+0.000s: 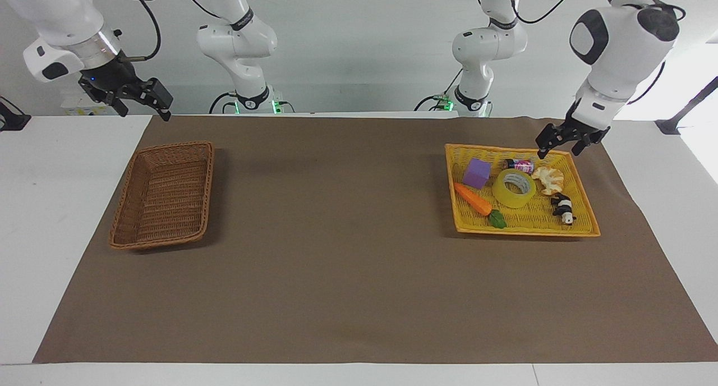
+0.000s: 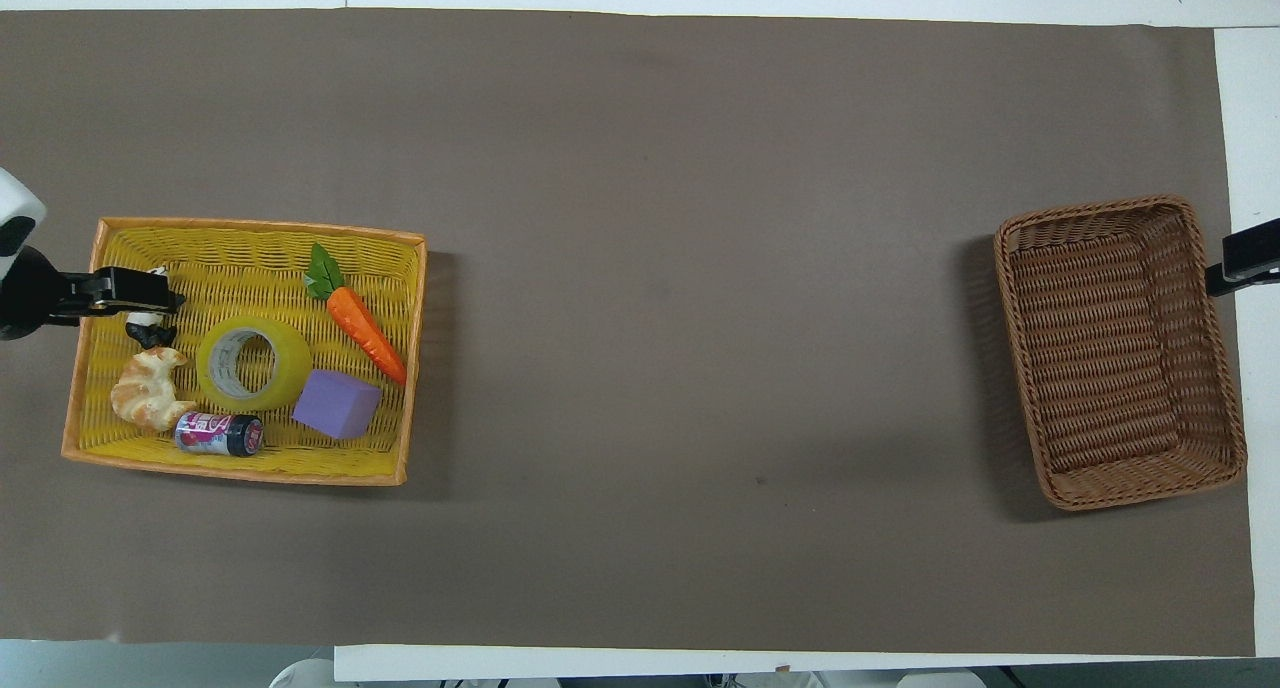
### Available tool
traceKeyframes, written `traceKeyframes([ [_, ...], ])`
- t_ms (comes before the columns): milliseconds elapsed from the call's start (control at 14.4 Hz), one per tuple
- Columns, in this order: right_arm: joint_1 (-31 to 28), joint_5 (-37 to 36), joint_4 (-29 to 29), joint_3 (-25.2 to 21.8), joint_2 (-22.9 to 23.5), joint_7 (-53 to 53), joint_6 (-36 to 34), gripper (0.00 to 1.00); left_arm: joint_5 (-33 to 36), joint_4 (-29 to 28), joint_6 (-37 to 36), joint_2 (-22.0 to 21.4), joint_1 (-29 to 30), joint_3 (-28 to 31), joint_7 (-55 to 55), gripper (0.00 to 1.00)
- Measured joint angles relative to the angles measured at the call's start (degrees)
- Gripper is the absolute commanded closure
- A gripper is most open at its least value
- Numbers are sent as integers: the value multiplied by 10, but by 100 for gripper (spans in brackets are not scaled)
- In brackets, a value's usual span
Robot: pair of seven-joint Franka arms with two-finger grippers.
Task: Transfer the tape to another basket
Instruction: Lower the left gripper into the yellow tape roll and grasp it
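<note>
The yellow tape roll point(image 1: 514, 188) lies flat in the middle of the yellow-orange tray basket point(image 1: 521, 228); it also shows in the overhead view point(image 2: 253, 363). The brown wicker basket point(image 1: 162, 201) stands empty toward the right arm's end of the table and shows in the overhead view too point(image 2: 1115, 358). My left gripper point(image 1: 559, 151) is open and hangs over the tray basket's rim, above the panda, apart from the tape. In the overhead view the left gripper point(image 2: 160, 293) partly covers the panda. My right gripper point(image 1: 146, 112) is open and waits raised near the brown basket.
The tray basket point(image 2: 240, 473) also holds a purple cube point(image 1: 477, 173), a toy carrot point(image 1: 473, 199), a small can point(image 1: 519, 164), a croissant point(image 1: 548, 179) and a panda figure point(image 1: 562, 208), all close around the tape. A brown mat point(image 1: 336, 234) covers the table.
</note>
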Motion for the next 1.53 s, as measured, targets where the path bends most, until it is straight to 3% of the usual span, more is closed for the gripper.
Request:
traceKeyframes([
  [139, 0, 0, 0, 0, 0, 0, 0, 0, 0, -42, 58, 16, 20, 1, 20, 1],
  [557, 0, 0, 0, 0, 0, 0, 0, 0, 0, -98, 177, 77, 29, -2, 32, 2],
  [835, 0, 0, 0, 0, 0, 0, 0, 0, 0, -107, 182, 89, 28, -4, 48, 8],
  [1530, 0, 0, 0, 0, 0, 0, 0, 0, 0, -114, 177, 87, 19, -7, 56, 9],
])
